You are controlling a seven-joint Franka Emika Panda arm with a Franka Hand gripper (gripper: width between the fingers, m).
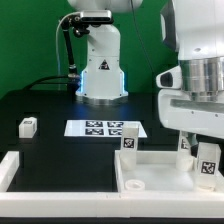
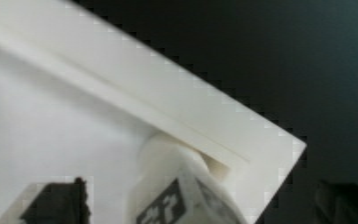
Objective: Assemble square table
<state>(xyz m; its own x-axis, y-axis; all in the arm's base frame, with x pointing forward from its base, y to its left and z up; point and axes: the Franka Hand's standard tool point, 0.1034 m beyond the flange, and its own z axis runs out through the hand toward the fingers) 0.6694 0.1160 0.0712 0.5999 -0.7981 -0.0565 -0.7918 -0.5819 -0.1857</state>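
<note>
The white square table top [image 1: 160, 178] lies at the front on the exterior view's right, rim up. A tagged white leg [image 1: 128, 141] stands at its far left corner. Another tagged leg [image 1: 208, 159] stands at its right side, directly under my gripper [image 1: 202, 140]. In the wrist view this leg [image 2: 185, 195] stands upright at a corner of the top [image 2: 87, 120], between my fingers. Two dark fingers show, each with a gap to the leg. My gripper [image 2: 194, 208] looks open around the leg. A loose leg [image 1: 28, 125] lies on the black table at the left.
The marker board [image 1: 105, 128] lies flat in the middle, in front of the robot base [image 1: 100, 70]. Long white L-shaped rails [image 1: 12, 170] run along the front left. A further white upright piece [image 1: 185, 148] stands near my gripper on the top.
</note>
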